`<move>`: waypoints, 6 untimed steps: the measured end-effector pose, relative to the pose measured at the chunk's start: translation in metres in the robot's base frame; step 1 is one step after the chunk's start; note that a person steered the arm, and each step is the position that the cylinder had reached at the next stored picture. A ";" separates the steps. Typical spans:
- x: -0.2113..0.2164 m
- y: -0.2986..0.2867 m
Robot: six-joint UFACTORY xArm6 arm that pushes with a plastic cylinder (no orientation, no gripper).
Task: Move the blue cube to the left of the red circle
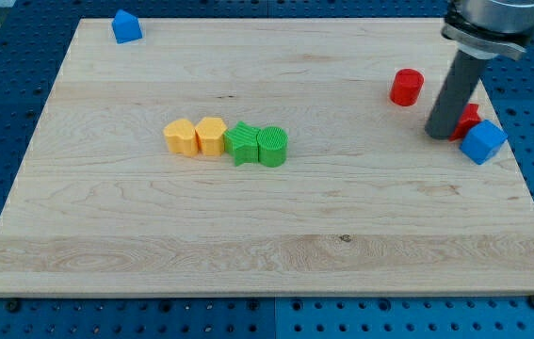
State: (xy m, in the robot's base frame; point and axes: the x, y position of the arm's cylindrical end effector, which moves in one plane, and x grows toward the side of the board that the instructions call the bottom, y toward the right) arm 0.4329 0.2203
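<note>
Where the pale wooden surface [267, 245] nears its edge on the view's right, the blue plastic cube [483, 142] sits, turned cornerwise. Touching it on the view's left is a second red block [469, 117], mostly hidden behind my rod, so I cannot tell its shape. My dark rod comes down just beside these two, and my tip [440, 135] rests on the surface just to the view's left of the hidden red block, near the blue cube but apart from it. I carry no pincer, so there is nothing spread or pressed together to report; only the bare rod shows.

The red circle, a short red plastic cylinder [406, 87], stands up and to the view's left of my tip, well clear of the blue cube.

Near the middle of the surface four blocks form a touching row: a yellow block [181, 137], a second yellow block [211, 136], a green star-shaped block [242, 143] and a green cylinder [273, 146].

In the top corner on the view's left stands another blue block [126, 26], peaked like a small house.
</note>
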 end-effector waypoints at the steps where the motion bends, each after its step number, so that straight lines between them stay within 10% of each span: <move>1: 0.029 -0.003; 6: 0.081 0.081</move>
State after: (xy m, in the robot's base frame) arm 0.5141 0.3014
